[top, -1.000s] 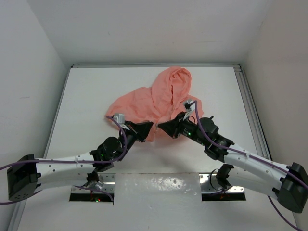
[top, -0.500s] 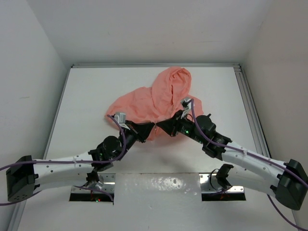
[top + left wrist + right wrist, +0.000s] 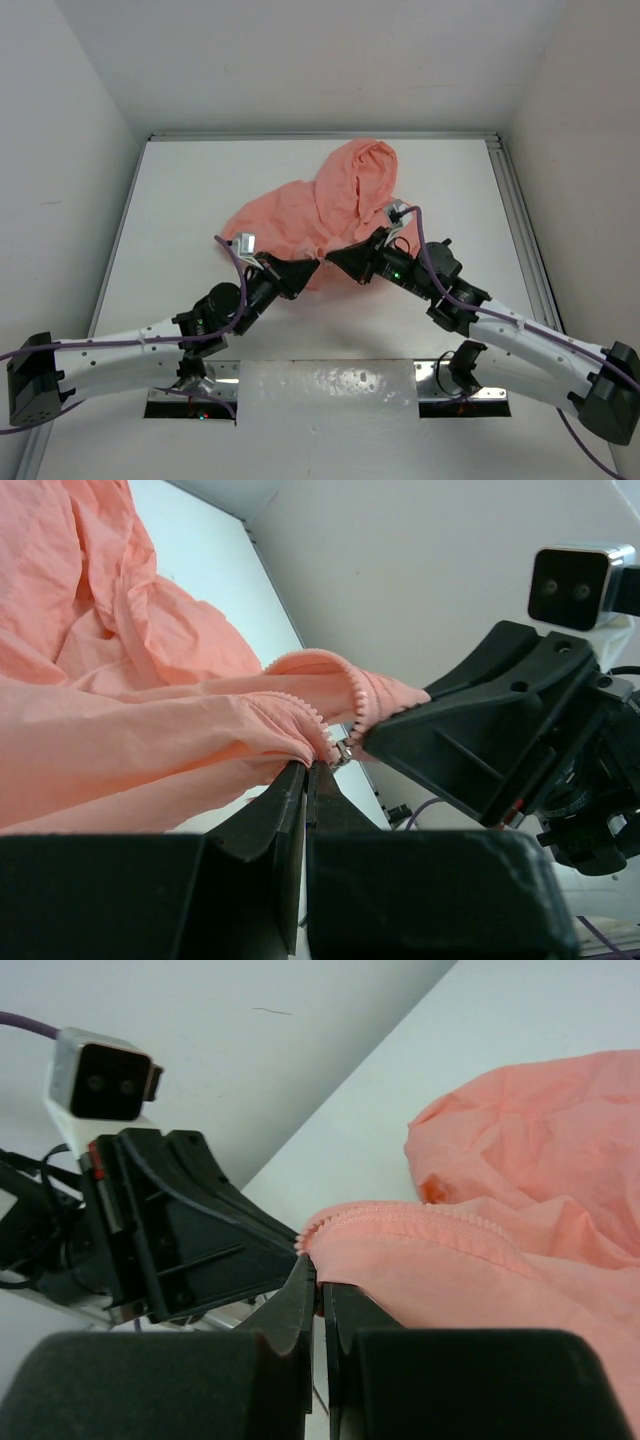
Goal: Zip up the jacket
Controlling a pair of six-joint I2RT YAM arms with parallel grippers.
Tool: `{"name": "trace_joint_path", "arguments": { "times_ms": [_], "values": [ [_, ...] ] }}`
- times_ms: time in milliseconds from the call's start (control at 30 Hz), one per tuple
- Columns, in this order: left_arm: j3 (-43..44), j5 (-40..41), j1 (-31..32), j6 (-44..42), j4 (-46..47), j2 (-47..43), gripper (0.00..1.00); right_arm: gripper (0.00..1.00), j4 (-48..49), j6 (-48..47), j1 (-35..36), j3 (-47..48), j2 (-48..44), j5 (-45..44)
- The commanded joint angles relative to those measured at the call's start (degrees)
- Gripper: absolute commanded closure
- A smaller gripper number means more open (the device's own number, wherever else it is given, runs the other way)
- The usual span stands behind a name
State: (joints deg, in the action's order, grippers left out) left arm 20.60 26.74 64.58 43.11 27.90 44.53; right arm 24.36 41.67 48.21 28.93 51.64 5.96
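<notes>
The salmon-pink jacket lies crumpled on the white table, in the middle and toward the far side, with its hood pointing to the back wall. Its near edge, the one closest to the arm bases, is lifted high between the two grippers, which meet there tip to tip. The left gripper comes from the left and the right gripper from the right, and they are just beside each other. In the left wrist view the two fingers of the left gripper are pressed together on a fold of the fabric just under the zipper teeth, and a small metal slider sits between this grip and the black tip of the other gripper. In the right wrist view the right gripper is closed in the same way, pinching the rounded end of the toothed hem, so the cloth goes out to the right of the fingers. A small dark spot shows on the fabric behind the hem.
</notes>
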Motion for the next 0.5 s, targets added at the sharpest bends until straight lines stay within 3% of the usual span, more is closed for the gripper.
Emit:
{"name": "trace_joint_path", "arguments": {
  "times_ms": [0,333,467],
  "values": [
    [2.1,-1.2,0.8,2.8,-3.2,0.2,1.0,1.0,6.3,1.7,0.2,0.5,-2.5,1.7],
    [5.9,-6.3,0.8,3.6,-4.9,0.9,1.0,1.0,3.5,-1.3,0.1,2.7,1.7,-2.7],
    [5.8,-4.4,0.6,3.9,-7.1,0.8,1.0,1.0,3.6,0.5,0.1,3.2,0.3,0.3]
  ]
}}
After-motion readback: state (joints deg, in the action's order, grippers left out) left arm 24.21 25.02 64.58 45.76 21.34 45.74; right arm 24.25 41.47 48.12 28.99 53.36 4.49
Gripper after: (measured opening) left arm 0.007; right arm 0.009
